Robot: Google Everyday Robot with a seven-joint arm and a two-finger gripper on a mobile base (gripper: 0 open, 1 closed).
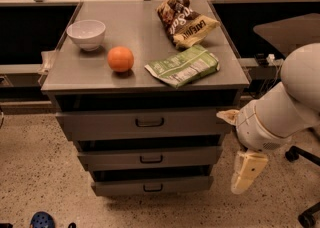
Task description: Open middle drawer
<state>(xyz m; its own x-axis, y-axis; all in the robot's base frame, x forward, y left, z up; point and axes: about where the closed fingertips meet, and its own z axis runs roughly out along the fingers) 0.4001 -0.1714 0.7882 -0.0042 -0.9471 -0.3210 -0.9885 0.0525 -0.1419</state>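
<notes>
Camera view: cabinet top [125, 79] holds a white bowl [86, 34], an orange [120, 59], a green packet [182, 65] and a brown snack bag [184, 18]. The bowl's inside shows only white. Middle drawer [110, 159] sits between the top drawer [100, 123] and bottom drawer [120, 187], its inside hidden. Gripper [243, 182] hangs right of the cabinet, level with the middle and bottom drawers, well apart from the middle drawer's handle [151, 159]. It is released.

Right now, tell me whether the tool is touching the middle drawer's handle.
Apart. The camera view shows the tool beside the cabinet's right side, with floor between it and the handle of the middle drawer.
</notes>
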